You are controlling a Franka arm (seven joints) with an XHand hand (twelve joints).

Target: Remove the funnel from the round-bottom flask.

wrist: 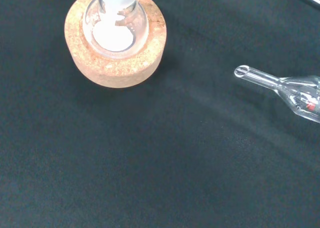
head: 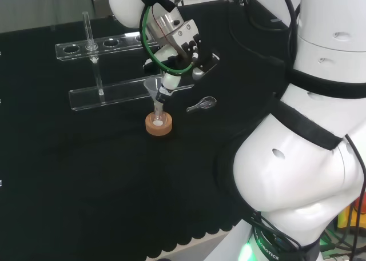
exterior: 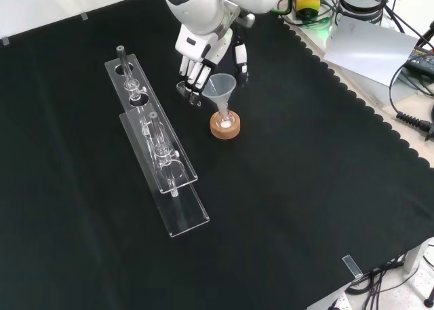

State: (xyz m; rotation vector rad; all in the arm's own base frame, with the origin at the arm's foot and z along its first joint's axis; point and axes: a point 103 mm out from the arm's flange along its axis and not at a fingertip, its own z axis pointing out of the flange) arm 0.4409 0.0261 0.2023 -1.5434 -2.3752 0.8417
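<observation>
Hand (exterior: pixel 201 57): above the worktop (exterior: pixel 305 188), fingers pointing down and only a little bent, spread beside the funnel's rim; it grasps nothing, and touching I cannot tell.
Funnel (exterior: pixel 222 89): upright, stem in the flask's neck.
Round-bottom flask (wrist: pixel 115 26): sits in a cork ring (exterior: pixel 224 126), white powder inside.

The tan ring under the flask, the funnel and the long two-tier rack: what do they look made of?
The tan ring under the round-bottom flask looks like cork: matte, speckled, grainy. The cone-shaped funnel is clear and glossy, glass or plastic; the look doesn't settle which. The long two-tier rack looks like clear acrylic sheet, flat plates with bright cut edges.
</observation>
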